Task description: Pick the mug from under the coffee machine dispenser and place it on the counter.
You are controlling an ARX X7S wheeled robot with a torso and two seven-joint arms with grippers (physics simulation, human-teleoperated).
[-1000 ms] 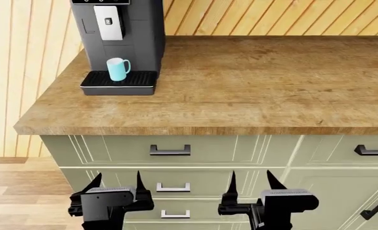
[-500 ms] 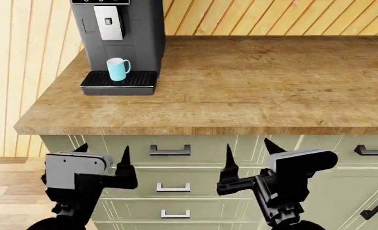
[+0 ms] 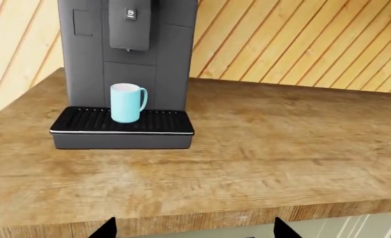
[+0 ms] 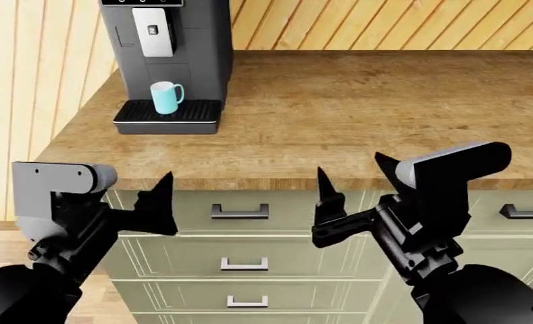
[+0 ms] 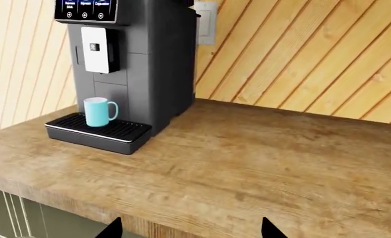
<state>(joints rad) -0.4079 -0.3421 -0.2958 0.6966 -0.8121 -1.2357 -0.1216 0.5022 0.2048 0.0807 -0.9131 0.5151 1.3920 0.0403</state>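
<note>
The light turquoise mug (image 4: 165, 97) stands upright on the black drip tray under the silver-grey dispenser (image 4: 153, 32) of the dark coffee machine, at the counter's far left. It also shows in the left wrist view (image 3: 127, 102) and the right wrist view (image 5: 99, 111). The brown wood counter (image 4: 357, 115) spreads to the right. My left gripper (image 4: 144, 202) is open and empty, in front of the counter's front edge. My right gripper (image 4: 354, 183) is open and empty, also at the front edge. Both are far from the mug.
Pale green cabinets (image 4: 293, 216) with dark bar handles (image 4: 239, 212) stand below the counter. A slanted wood-plank wall (image 4: 384, 23) runs behind. The drip tray (image 4: 167, 116) juts out from the machine. A wall outlet (image 5: 205, 15) sits behind the machine.
Both arms have risen from low in front of the drawers up to the level of the counter's front edge. The mug has not moved.
</note>
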